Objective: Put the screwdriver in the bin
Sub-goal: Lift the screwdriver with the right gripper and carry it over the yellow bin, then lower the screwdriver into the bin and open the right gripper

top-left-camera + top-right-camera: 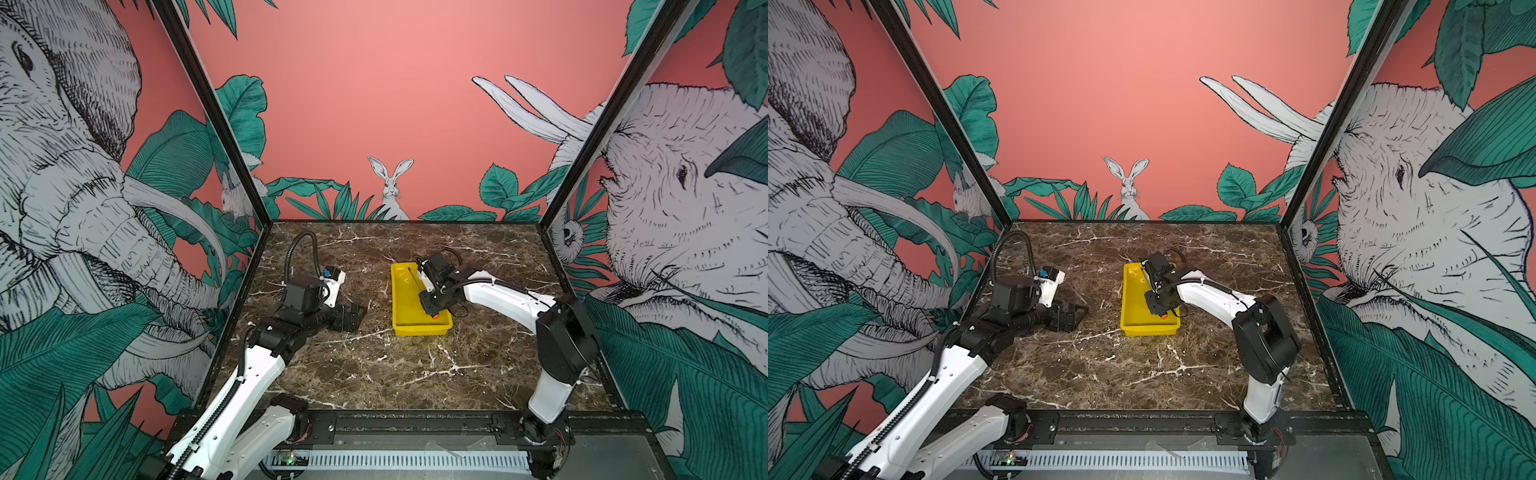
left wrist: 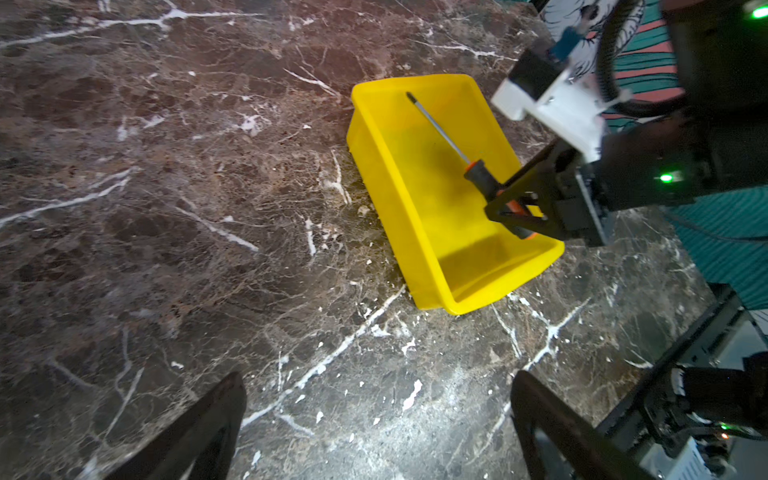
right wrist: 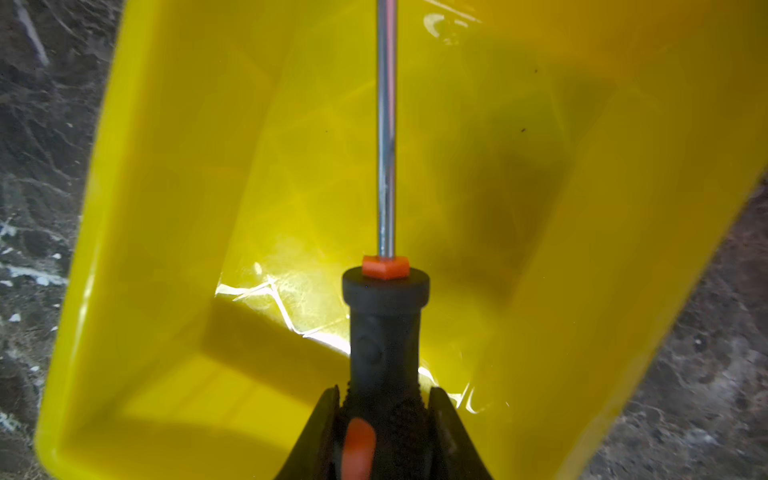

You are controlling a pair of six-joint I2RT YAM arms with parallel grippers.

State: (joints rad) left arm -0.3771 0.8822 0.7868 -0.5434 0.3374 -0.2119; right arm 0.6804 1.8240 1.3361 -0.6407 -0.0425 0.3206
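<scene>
Right gripper (image 2: 509, 210) pinches the screwdriver (image 2: 478, 172) by its handle, shaft lengthwise over the bin (image 2: 374, 166) near the middle of the worktop (image 1: 415, 374) (floor contact unclear); left gripper (image 1: 351, 316), fingers (image 2: 199, 432) spread, sits well apart toward the left edge.

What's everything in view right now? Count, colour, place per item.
screwdriver: 1, black-and-orange handle with metal shaft, over the bin, gripped by its handle; contact with the bin floor unclear
bin: 1, bright yellow, on the table right of centre
table: 1, dark brown marble with white veins, cell floor
mural walls: 3, pink with green leaves and grey animals, back and both sides
arms: 2, white and black, left and right, mounted at the near edge
left pincer: 1, black, open and empty, low over the table left of the bin
right pincer: 1, black, shut on the screwdriver handle, over the bin
</scene>
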